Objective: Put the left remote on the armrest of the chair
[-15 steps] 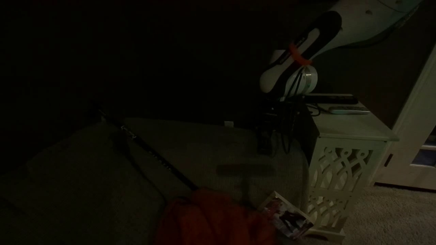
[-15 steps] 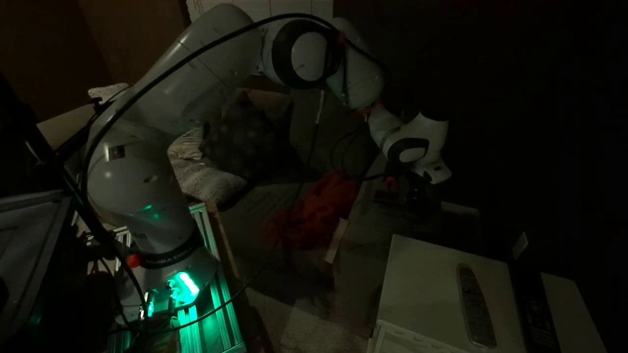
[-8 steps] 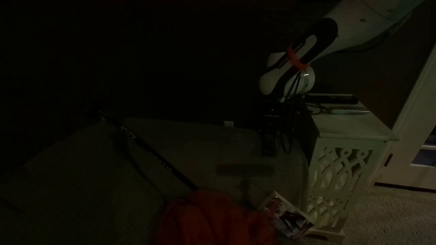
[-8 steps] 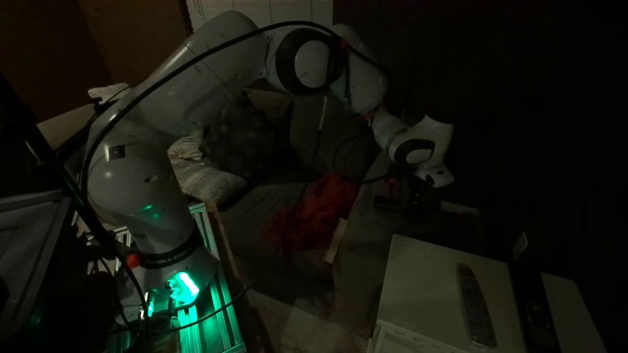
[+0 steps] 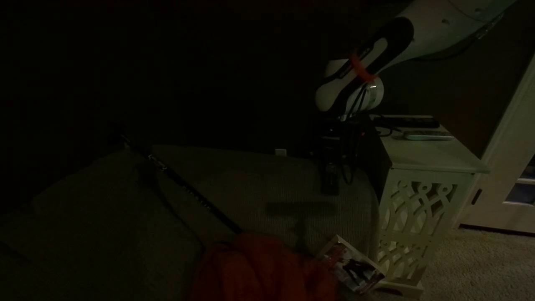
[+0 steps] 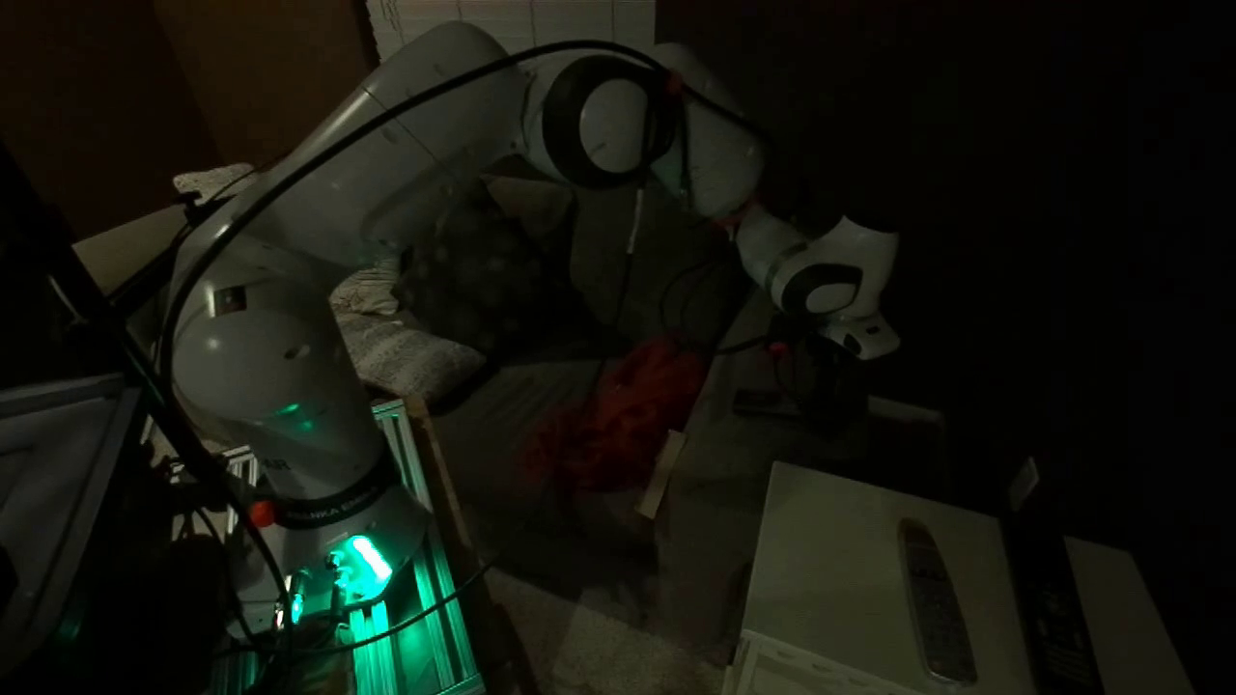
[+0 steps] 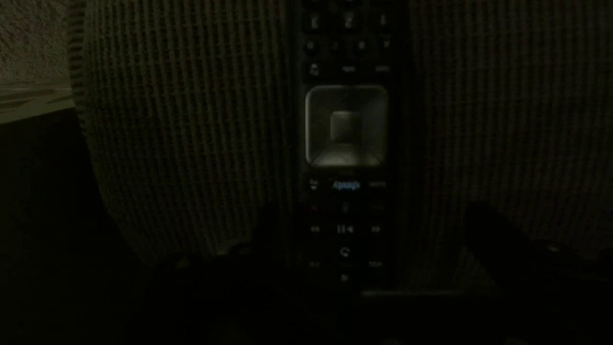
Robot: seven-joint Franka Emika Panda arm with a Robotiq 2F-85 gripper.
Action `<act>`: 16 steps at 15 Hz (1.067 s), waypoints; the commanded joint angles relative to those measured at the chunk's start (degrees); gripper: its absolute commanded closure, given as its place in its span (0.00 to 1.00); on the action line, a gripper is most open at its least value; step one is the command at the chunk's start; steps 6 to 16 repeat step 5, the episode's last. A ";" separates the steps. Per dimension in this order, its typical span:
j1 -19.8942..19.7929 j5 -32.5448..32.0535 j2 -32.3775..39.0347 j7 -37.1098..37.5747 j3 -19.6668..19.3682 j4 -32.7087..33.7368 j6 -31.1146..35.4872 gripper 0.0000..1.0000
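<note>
Room very dim; brightest thing, a green light (image 6: 369, 562) at the foot of the robot arm (image 6: 425, 145). The chair (image 6: 512, 396) shows murky grey-green. Its armrest (image 7: 191, 120) is broad, padded, ribbed in the weave. On it, buttons up, lies a dark remote (image 7: 347, 173) with a silvery square pad. Fingers (image 7: 493, 239) spread, one to each side of the remote; fabric shows between it and one of them, on the other side I can't tell. Just beside the armrest: white lattice-sided counter (image 5: 434, 156), bearing a black remote (image 5: 411, 122) and a grey remote (image 5: 428, 136). Red-orange cloth (image 6: 628, 425) bunched on the seat. Pale carpet (image 5: 480, 259) below, running to a door (image 5: 491, 213).
</note>
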 commanded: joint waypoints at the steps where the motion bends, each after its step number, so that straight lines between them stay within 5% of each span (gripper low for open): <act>1: 0.95 -2.29 -6.62 -0.18 0.03 -6.16 1.76 0.00; 3: -0.30 -2.69 -10.99 -7.44 2.55 -10.96 4.78 0.00; 4: -0.34 -1.92 -4.62 -2.79 1.36 -2.92 1.68 0.00; 16: -0.32 -1.82 -6.37 -4.74 1.75 -4.68 2.52 0.00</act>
